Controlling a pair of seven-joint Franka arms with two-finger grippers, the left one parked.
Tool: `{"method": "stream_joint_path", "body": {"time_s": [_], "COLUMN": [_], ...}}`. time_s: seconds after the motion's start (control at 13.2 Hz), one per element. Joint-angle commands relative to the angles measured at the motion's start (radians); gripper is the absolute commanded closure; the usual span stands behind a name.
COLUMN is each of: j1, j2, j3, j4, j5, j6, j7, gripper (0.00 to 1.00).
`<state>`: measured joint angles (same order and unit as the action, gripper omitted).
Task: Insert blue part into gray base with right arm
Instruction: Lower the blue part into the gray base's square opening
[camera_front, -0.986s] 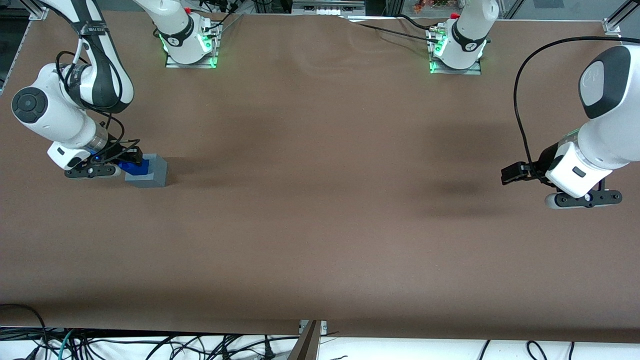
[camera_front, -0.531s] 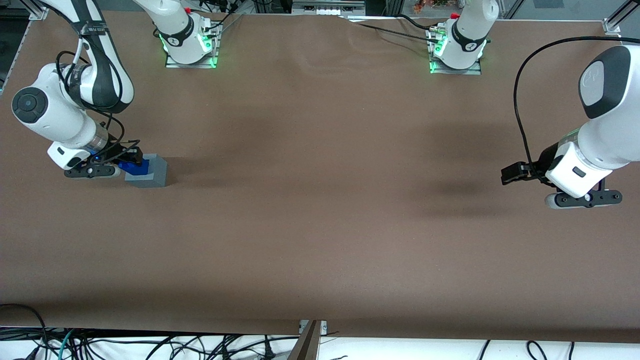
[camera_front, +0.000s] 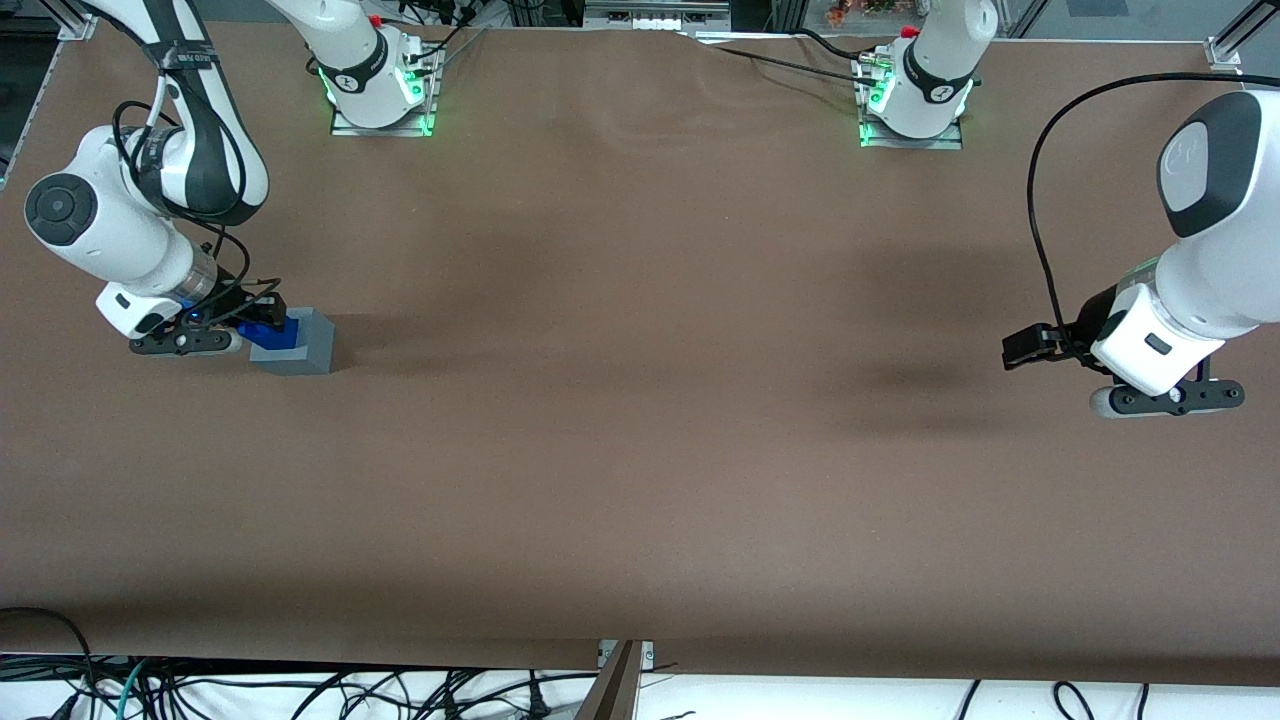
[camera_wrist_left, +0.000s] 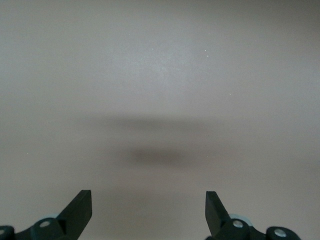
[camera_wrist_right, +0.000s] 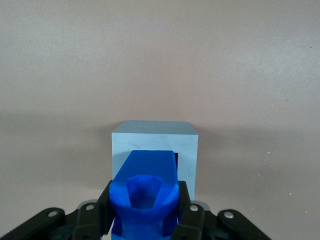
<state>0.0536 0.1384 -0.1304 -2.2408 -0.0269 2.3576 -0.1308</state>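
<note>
At the working arm's end of the brown-covered table, the right arm, white with black joint bands, reaches down over the gray base. Black lettering runs along a band on the arm's upper link, too small to read. Its gripper sits directly above the base, the black fingers drawn in on either side of the blue part and gripping it between them.

The blue part is a bright, saturated blue plastic block, narrower than the base. In the wrist view, the blue part shows a rounded collar with a hollow centre at the end near the camera and a flat, slanted face running down toward the base. Its lower end sits at the socket in the top of the gray base, and a thin dark strip of the opening shows beside it; whether the part has bottomed out in the socket cannot be told.

The gray base is a plain light-gray cube standing flat on the table, with pale, unmarked faces and a top face that appears faintly bluish in the wrist view. No label or writing shows on either piece.

A soft shadow stretches from the base along the table toward the parked arm's end.
</note>
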Motion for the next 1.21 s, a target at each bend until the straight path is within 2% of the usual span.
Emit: {"method": "stream_joint_path", "body": {"time_s": [0.0,0.99,1.06,1.14], "j1": [-0.003,-0.006,-0.006,-0.006], "j2": [-0.014,-0.011,-0.013,-0.013], "j3": [0.006,0.005,0.005,0.005], "j4": [-0.042,-0.051,-0.049,-0.049], "j5": [0.016,0.016,0.016,0.016], "j6": [0.005,0.005,0.003,0.005], "j7": [-0.015,-0.027,-0.027,-0.018], "gripper": [0.93,0.91,0.71,0.16]}}
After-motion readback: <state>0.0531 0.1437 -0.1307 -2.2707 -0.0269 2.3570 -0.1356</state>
